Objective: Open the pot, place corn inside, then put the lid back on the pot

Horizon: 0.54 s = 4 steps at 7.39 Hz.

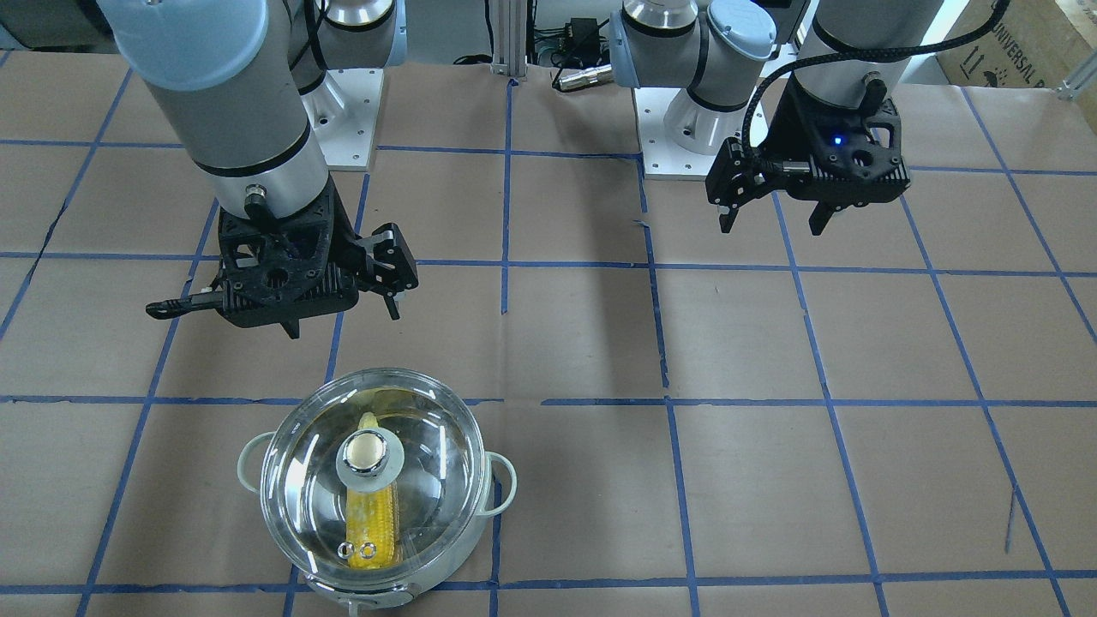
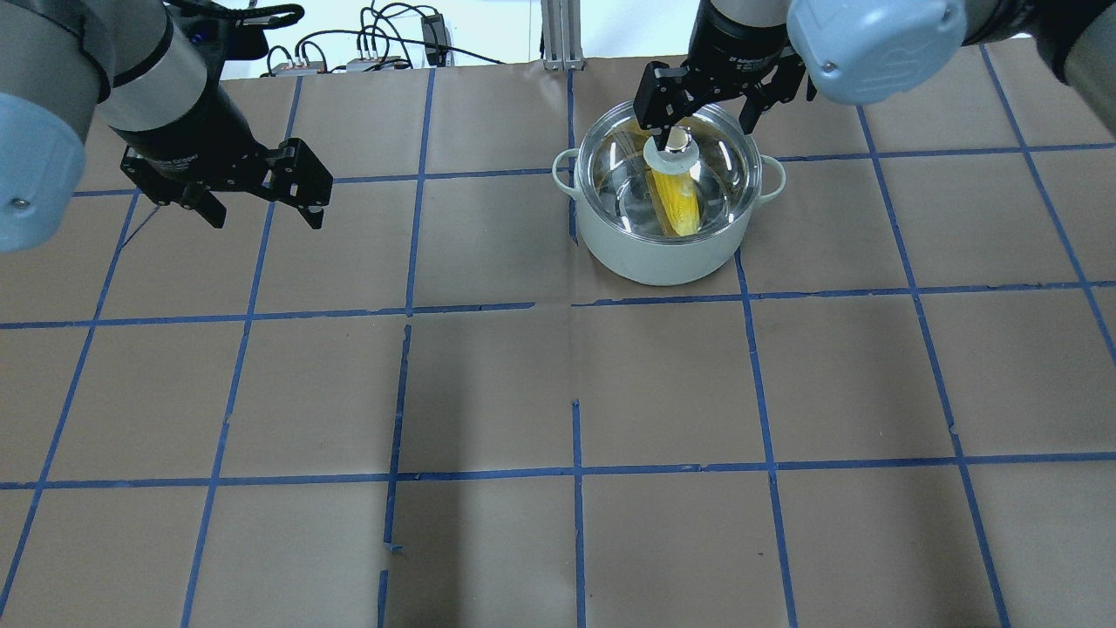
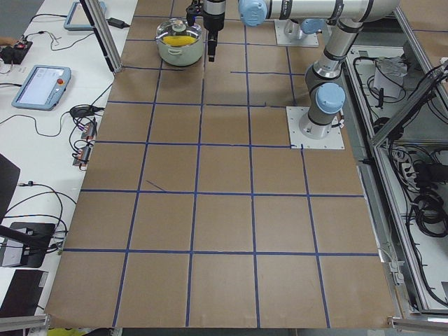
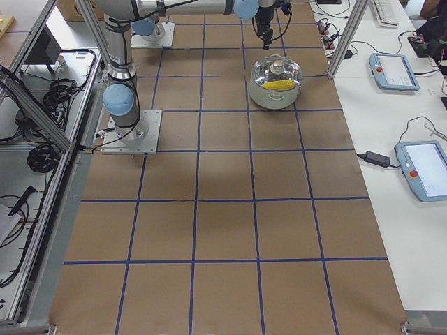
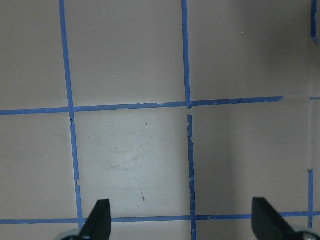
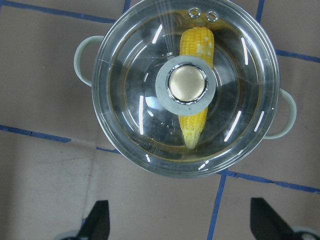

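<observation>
I see the pot at the near edge, left of centre in this view. It stands on the brown paper table with its blue tape grid. The glass lid sits closed on the pot, its knob in the middle, and the corn lies inside beneath the glass. My right gripper hangs just beyond the pot, jaws spread, clear of the lid. My left gripper hovers far right, jaws apart.
</observation>
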Available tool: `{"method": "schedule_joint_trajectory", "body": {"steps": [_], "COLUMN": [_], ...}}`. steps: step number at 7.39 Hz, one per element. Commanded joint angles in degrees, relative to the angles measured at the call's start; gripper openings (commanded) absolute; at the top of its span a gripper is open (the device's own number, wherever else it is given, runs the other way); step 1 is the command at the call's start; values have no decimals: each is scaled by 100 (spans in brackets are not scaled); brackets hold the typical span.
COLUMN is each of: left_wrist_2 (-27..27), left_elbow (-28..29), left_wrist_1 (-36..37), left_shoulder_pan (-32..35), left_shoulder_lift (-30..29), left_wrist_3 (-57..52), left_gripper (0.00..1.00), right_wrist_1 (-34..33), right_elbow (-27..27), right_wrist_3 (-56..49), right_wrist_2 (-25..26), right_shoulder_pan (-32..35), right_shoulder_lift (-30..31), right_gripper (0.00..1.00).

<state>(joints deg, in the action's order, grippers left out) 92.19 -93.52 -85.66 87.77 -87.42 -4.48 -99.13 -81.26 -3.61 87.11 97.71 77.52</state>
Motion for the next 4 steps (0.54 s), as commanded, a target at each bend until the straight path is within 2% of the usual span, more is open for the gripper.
{"method": "schedule_joint_trajectory", "body": {"steps": [1,4], "left_wrist_2": [1,-25], "left_elbow": [17,-17], "left_wrist_1": [-3,5], "left_shoulder_pan": [4,4], "left_shoulder_lift": [-12,-21], "left_wrist_3": [0,0], "left_gripper": [100,100], "right_wrist_1": [-80,-36], "right_elbow": [-722,-830], "right_wrist_3": [-34,-96], "right_wrist_2": [16,-10], "right_shoulder_pan": [-155,-340], "right_shoulder_lift": [499,721], "right_gripper": [100,100]}}
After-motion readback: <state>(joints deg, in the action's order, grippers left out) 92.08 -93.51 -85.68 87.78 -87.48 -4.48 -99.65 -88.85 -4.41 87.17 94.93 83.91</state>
